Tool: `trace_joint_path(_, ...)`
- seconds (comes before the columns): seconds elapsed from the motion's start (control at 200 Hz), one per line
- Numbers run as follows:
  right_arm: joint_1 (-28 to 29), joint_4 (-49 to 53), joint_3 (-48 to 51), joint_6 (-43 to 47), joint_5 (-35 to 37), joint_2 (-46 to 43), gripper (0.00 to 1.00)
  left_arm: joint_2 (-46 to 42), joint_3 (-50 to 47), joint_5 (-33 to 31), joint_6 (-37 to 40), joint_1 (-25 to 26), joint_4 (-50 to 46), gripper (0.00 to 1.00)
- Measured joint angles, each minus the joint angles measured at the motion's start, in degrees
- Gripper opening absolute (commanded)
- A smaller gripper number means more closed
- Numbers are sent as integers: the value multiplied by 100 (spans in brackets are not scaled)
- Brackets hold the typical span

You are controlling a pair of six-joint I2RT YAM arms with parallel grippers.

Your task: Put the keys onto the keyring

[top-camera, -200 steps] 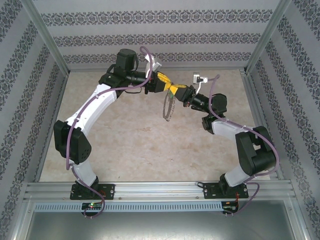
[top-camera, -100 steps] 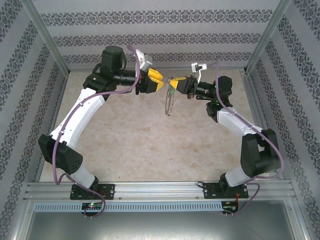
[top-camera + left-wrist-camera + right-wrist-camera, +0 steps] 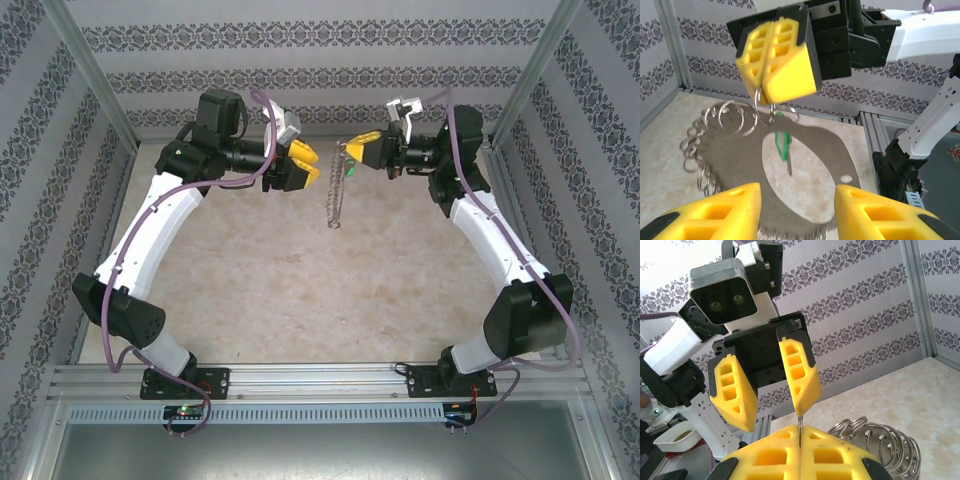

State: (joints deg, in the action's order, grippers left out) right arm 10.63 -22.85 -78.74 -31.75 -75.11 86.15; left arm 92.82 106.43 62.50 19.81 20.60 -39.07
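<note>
Up off the table (image 3: 250,290), the right gripper (image 3: 352,150) had its jaws pressed tight together, and the keyring (image 3: 335,205) hung straight down from that pinch, clear of the surface. From the left wrist you could see the ring's broad silvery band (image 3: 835,150) with its small rings (image 3: 697,150) bunched along one side. The key (image 3: 782,145), with its green tag, dangled just under the closed yellow fingers (image 3: 777,65). Whether it was truly threaded on or merely caught there, the pictures could not settle.

Opposite, the left gripper (image 3: 310,166) faced its partner, near but apart. Its jaws stood partly open with nothing between them and touched neither ring nor key.

This looked like the release after the hand-over, late in the job. To do it well, the right pinch wanted to hold firm so the floppy ring didn't swing. The left needed to open enough to clear the dangling key, then back straight along its own line rather than sweep sideways through those loose rings. A snagged ring could tug the key loose, so slow and level was the call. A look at the key's hang would come first.
</note>
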Motion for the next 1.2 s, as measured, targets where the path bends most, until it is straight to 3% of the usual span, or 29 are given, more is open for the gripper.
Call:
trace_joint_path(0.45, -26, 1567, -1215, 1276, 299, 452, 0, 297, 76, 42, 162, -11, -223, 43)
trace_joint_path(0.59, 433, 4354, -2968, 3377, 1397, 1051, 0, 310, 76, 42, 186, -13, -240, 43)
trace_joint_path(0.709, 1060, 6019, -4153, 4664, 2026, 1523, 0, 323, 76, 46, 203, -39, -254, 43)
trace_joint_path(0.864, 1244, 7119, -4264, 5519, 2415, 1622, 0, 374, 74, 39, 278, -96, -431, 43)
trace_joint_path(1.204, 1202, 8205, -4262, 6363, 2889, 1644, 0, 387, 48, 212, 546, -330, -579, 43)
